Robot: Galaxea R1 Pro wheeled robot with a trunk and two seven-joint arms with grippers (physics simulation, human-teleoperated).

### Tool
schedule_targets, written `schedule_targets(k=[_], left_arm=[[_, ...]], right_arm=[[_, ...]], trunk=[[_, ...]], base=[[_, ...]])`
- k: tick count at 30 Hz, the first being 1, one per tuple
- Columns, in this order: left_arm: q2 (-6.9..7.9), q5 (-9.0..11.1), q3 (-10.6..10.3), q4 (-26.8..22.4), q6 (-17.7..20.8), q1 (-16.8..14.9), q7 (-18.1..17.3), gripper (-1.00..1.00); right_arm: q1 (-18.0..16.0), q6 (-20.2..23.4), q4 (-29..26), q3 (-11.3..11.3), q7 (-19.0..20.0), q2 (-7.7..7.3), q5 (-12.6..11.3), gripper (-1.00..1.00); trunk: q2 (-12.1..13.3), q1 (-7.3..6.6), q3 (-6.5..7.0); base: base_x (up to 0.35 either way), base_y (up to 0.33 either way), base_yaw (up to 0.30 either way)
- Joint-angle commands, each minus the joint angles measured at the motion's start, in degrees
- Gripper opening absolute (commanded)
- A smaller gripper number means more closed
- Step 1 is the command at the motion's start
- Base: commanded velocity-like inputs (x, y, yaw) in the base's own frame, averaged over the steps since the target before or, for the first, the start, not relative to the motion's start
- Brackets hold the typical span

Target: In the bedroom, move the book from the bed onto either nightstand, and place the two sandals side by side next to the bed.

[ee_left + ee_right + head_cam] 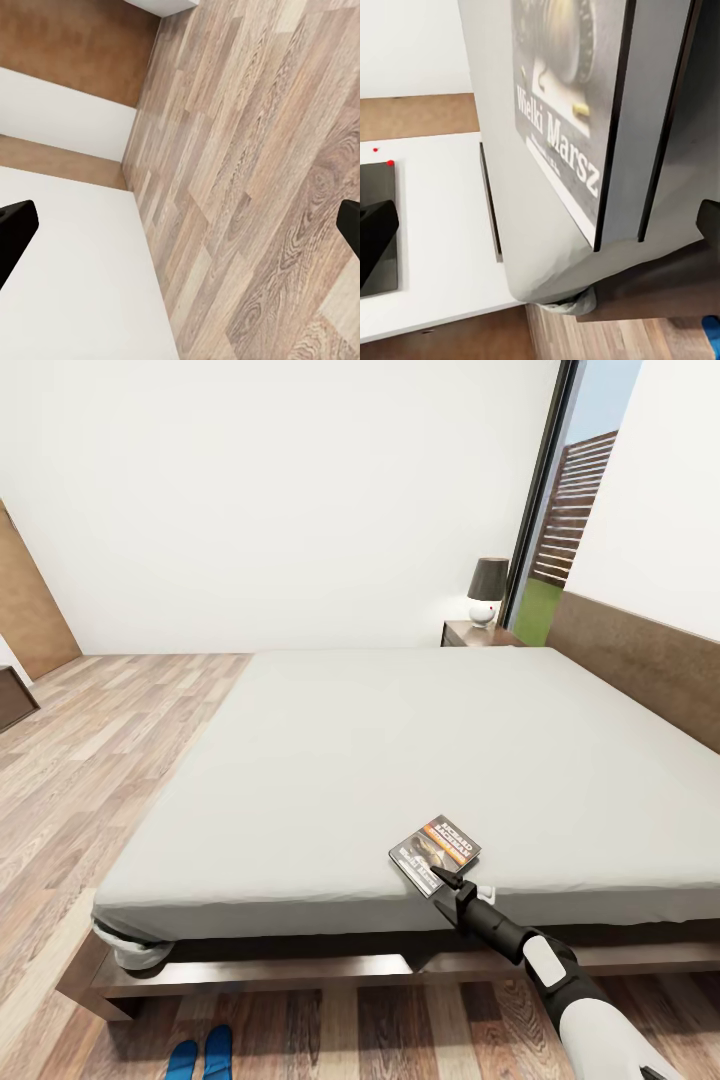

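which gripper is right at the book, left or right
The right gripper: its fingertips sit at the near edge of the book on the bed. The left gripper hangs open above bare wood floor.

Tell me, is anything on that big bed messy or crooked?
A little. The book lies at an angle near the bed's side edge rather than squared up. At the bed's near corner, the grey cover bunches and sags over the wooden frame. The right gripper is at the book.

Matt grey cloth bed (400, 760), wood-plank floor (90, 780).
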Motion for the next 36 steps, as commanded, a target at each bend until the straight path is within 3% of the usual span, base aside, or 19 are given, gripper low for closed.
schedule_targets(k=[1, 36], left_arm=[[-0.02, 0.5, 0.0, -0.1, -0.2, 0.0, 0.0, 1.0], [0.0, 0.5, 0.0, -0.1, -0.2, 0.0, 0.0, 1.0]], right_arm=[[-0.1, 0.4, 0.0, -0.3, 0.1, 0.03, -0.1, 1.0], [-0.2, 0.5, 0.0, -0.1, 0.3, -0.09, 0.0, 1.0]], trunk=[[0.0, -0.01, -0.05], [0.0, -0.01, -0.05]], base=[[0.0, 0.0, 0.0], [0.0, 0.0, 0.0]])
